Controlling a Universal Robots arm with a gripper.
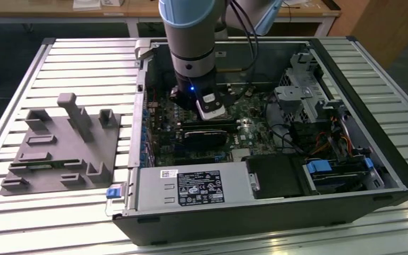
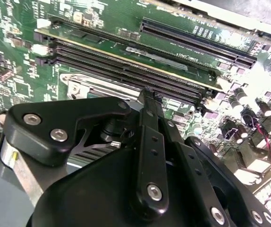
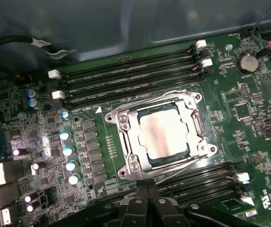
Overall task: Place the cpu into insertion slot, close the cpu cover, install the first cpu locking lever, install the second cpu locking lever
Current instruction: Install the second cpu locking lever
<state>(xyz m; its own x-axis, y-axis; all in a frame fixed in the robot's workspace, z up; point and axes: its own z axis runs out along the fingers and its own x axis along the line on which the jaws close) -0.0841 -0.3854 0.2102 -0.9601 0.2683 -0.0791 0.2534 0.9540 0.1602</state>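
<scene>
The cpu [image 3: 164,135] sits seated in the insertion slot [image 3: 126,142] on the green motherboard [image 3: 230,118], its pale metal face showing through the window of the cpu cover [image 3: 135,124], which lies flat over the socket. In the first wrist view thin wire locking levers [image 3: 192,163] run along two edges of the cover; whether either is hooked under its catch cannot be told. The gripper [image 3: 147,196] hovers just beside the socket's edge nearest the camera, its fingers drawn together into a narrow stance with nothing held between them. In the exterior view the arm [image 1: 189,48] reaches down into the open computer case [image 1: 395,175], which stands on the slatted table [image 1: 48,223], a grey fixture block [image 1: 62,143] lying well apart toward the table's edge at the exterior view's left. Risk, as judged: a lever that is pressed off its line could slip past its catch and spring back, or the fingertips could scrape the memory slots [image 3: 126,80] near the socket. Uneven pressure on the cover could stress the chip beneath.
</scene>
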